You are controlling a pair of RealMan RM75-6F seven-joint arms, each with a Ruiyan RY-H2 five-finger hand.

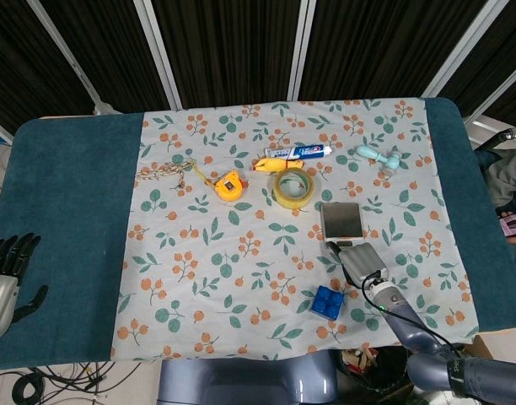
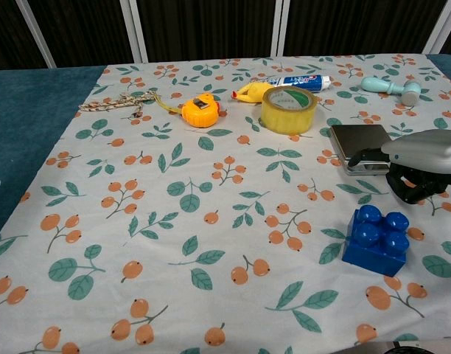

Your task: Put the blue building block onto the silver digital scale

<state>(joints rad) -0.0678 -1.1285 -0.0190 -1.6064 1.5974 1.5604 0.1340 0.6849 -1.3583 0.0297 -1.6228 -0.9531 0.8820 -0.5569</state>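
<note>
The blue building block sits on the floral cloth near the front edge, right of centre, studs up. The silver digital scale lies flat just behind it, with nothing on it. My right hand hovers between the two, just behind and above the block. In the chest view the right hand holds nothing: its thumb reaches toward the scale's near edge and its dark fingers curve downward. My left hand rests far left on the teal cover, holding nothing, fingers extended.
Behind the scale stand a yellow tape roll, a toothpaste tube and a yellow duck toy. An orange tape measure, a braided cord and a mint dumbbell toy also lie on the cloth.
</note>
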